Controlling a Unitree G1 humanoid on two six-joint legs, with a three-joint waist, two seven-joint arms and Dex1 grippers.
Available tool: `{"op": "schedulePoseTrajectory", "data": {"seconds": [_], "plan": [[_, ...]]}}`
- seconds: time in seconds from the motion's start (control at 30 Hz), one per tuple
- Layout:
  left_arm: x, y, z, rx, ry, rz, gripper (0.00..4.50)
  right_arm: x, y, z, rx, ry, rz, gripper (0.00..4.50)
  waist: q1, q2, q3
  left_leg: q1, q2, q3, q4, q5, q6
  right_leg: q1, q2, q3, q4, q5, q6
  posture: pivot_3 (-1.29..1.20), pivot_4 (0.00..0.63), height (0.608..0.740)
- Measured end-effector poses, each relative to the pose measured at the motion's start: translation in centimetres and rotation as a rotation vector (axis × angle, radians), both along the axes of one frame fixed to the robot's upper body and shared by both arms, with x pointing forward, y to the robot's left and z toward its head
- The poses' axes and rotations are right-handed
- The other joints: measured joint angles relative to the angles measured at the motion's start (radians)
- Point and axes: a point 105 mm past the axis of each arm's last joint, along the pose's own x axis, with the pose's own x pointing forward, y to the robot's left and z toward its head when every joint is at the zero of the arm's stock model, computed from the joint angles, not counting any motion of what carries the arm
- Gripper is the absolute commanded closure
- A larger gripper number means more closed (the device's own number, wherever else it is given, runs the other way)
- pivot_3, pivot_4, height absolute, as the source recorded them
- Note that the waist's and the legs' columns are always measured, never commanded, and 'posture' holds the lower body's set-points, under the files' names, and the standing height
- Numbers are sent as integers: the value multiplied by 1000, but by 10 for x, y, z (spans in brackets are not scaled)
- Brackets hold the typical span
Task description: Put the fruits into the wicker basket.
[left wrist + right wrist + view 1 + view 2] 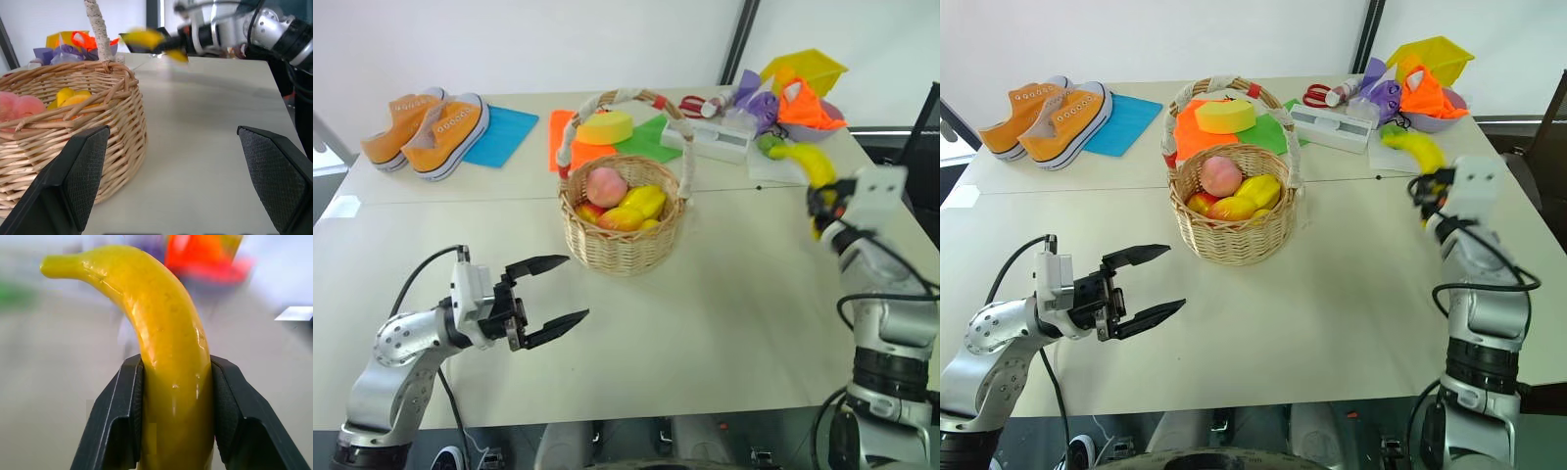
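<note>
The right gripper (176, 406) is squeezing the banana (161, 333) (sticking out past its fingers), while the left gripper (548, 294) is sitting wide open beside the wicker basket (622, 245).

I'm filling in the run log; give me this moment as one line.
right gripper: jaws shut on banana, lifted | left gripper: open, beside wicker basket | in basket: peach, mango

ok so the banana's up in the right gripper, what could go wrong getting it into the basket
1. The right gripper pinches the banana near one end, with most of it sticking out, so it may swing or slip on the way.
2. The wicker basket has a tall arched handle across its mouth; the long banana could catch on it.
3. A peach and other fruits already fill the basket, so the banana may perch on top and roll out.
</note>
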Motion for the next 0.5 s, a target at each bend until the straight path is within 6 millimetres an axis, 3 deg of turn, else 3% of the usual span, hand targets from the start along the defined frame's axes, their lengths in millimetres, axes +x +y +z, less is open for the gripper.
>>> {"op": "schedulePoseTrajectory", "data": {"seconds": [0.1,0.17,0.27,0.3,0.4,0.5], "plan": [[1,1,1,-4,-2,9,0,-5,33,24,53,-163,222,2757,-1,1,0,0,1,0,0,0,0,0,0,0,1,0,0,0,150,740],[5,4,3,-14,-11,36,0,-20,67,45,30,-290,449,2757,0,1,1,0,1,0,0,0,0,0,0,0,1,0,1,0,150,740],[14,17,6,-29,-22,108,0,-49,110,59,-66,-373,731,2757,2,1,1,0,1,-1,0,0,0,1,0,0,0,0,1,0,150,740],[17,22,8,-38,-28,135,0,-56,123,56,-115,-361,806,2757,3,1,1,0,1,0,0,0,0,1,-1,0,0,0,1,0,150,740],[27,38,11,-75,-57,244,0,-76,168,20,-252,-203,1070,2757,5,0,0,1,0,-1,0,0,0,1,-1,0,0,0,0,0,150,740],[32,46,12,-72,-74,295,0,-76,188,-3,-280,-71,1165,2757,2,0,0,1,0,0,1,0,0,1,-2,0,0,0,0,0,150,740]]}}
